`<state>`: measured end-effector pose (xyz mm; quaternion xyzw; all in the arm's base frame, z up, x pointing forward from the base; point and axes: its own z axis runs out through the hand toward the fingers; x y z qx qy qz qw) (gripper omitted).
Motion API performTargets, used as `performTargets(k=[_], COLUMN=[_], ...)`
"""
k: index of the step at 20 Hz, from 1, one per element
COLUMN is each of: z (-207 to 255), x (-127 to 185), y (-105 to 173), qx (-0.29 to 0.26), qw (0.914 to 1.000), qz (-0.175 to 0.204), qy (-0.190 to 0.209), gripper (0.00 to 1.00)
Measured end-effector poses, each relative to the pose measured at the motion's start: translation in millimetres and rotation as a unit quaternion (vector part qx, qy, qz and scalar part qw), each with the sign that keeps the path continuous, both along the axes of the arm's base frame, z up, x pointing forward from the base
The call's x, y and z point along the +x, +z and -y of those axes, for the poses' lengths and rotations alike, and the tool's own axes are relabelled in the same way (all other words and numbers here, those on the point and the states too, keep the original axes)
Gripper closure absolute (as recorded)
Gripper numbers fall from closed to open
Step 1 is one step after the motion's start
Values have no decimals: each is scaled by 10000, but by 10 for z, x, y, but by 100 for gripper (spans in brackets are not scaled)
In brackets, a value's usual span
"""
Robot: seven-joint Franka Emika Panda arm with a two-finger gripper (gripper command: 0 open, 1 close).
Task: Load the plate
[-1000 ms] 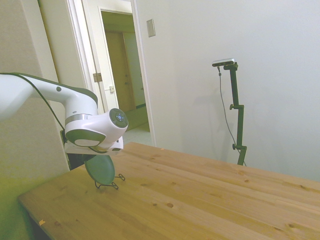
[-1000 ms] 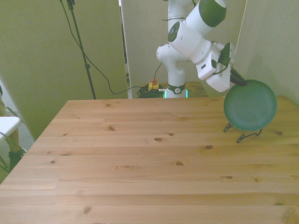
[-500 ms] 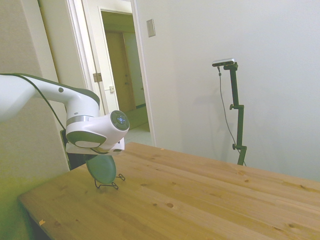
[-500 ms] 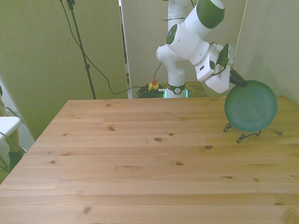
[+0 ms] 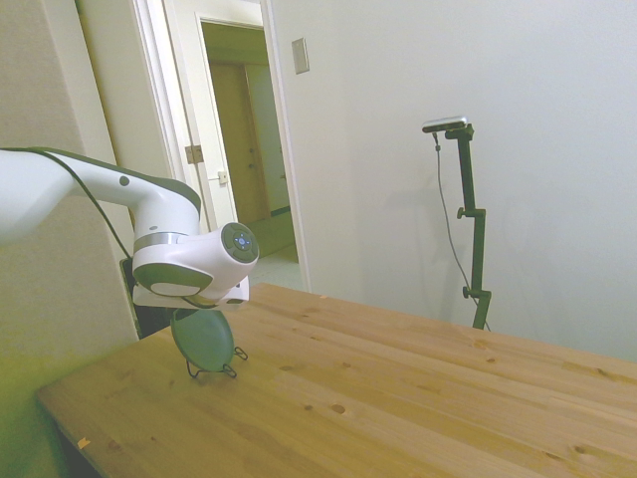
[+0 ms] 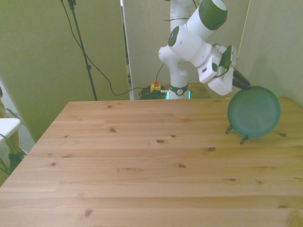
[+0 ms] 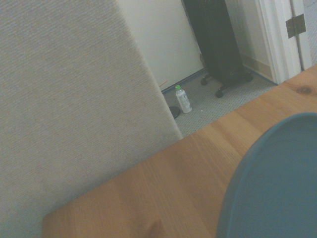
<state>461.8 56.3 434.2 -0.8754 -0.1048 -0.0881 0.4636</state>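
While the pincer (image 6: 247,85) gripped the plate (image 6: 253,112) by its upper rim, the plate stood nearly upright over the wire stand (image 6: 236,135) near the worktop's (image 6: 142,161) corner. The seating step seemed nearly done; next, a gentle release.

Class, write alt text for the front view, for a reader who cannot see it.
A dark teal plate stands nearly upright on a thin black wire stand at the front view's right side of a wooden table. A white robot arm reaches down to it, its gripper at the plate's upper rim.
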Motion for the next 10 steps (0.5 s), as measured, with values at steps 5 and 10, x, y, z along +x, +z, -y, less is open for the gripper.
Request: performTargets(k=[5, 10], z=[-6, 31], x=[-3, -51], y=[10, 129], qx=[-1, -70], qw=[10000, 9997], qz=[13, 186], qy=[7, -133], gripper=[0, 0])
